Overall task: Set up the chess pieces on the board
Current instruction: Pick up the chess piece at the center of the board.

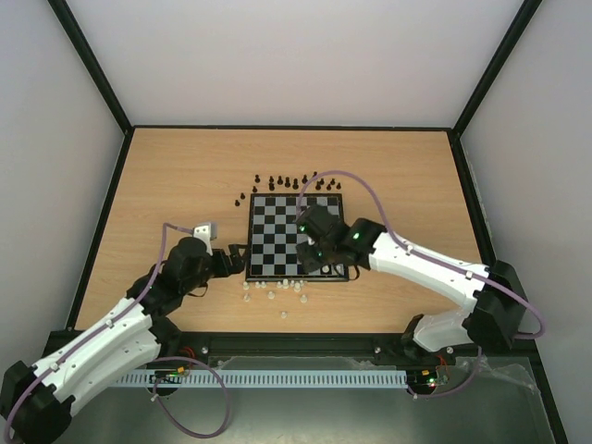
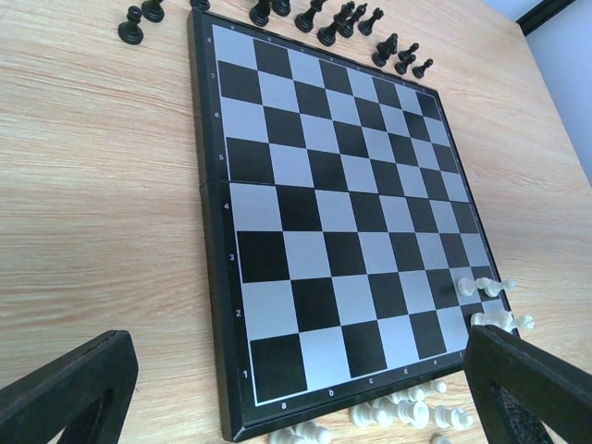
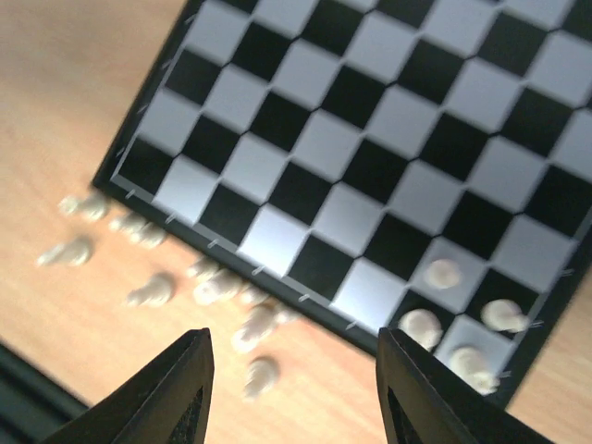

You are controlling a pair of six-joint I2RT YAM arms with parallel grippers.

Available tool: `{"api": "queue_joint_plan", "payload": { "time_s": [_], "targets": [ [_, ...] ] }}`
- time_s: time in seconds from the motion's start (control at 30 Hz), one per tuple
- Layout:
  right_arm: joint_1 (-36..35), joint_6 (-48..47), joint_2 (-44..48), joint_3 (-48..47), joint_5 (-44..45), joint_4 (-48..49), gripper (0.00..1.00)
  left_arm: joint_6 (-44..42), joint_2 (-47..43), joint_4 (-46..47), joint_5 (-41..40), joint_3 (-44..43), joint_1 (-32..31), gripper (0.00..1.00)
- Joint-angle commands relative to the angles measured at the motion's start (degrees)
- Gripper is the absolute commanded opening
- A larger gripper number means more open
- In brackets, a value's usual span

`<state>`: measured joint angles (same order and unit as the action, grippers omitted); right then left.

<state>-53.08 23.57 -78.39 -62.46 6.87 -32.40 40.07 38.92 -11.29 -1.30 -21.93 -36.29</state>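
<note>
Judging by how things lie, the setup has barely begun: four tiny cream-white chess pieces (image 3: 444, 274) sit in the near right corner of the flat black-and-silver checked board (image 1: 277, 231). The other cream pieces (image 3: 153, 291) lie loose just off its near edge, and the small black pieces (image 1: 291, 181) wait in a ragged row just beyond its far edge. Both claws are empty: the right gripper (image 3: 293, 344) hangs above that corner with fingers apart, and the left gripper (image 2: 301, 375) gapes wide beside the board's left edge.

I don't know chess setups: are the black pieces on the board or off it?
Off. The black pieces stand on the wooden table beyond the board's far edge; none shows on its squares.
</note>
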Motion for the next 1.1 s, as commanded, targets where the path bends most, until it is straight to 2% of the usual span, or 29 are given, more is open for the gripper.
{"api": "queue_joint_plan", "payload": {
  "time_s": [0.0,0.17,0.37,0.7,1.07],
  "targets": [
    [-7.69,4.11,0.47,2.48,-0.03,-2.3,0.49,3.12,-3.2,-2.34,-0.86,1.57,0.43,1.0],
    [-14.49,5.56,-1.3,5.35,-2.56,-0.57,0.46,6.49,-9.0,-2.93,-2.88,3.32,0.43,1.0],
    [-16.81,4.79,-7.78,6.96,-2.66,2.74,0.41,8.69,-14.51,-5.35,-5.72,3.79,0.43,1.0],
    [-19.36,4.21,-16.56,5.47,-4.57,7.59,0.39,9.06,-14.68,-5.94,-5.73,5.04,0.41,1.0],
    [-19.78,4.36,-17.89,4.64,-3.57,7.67,0.38,8.99,-13.48,-4.51,-5.76,6.22,0.43,1.0]
  ]
}}
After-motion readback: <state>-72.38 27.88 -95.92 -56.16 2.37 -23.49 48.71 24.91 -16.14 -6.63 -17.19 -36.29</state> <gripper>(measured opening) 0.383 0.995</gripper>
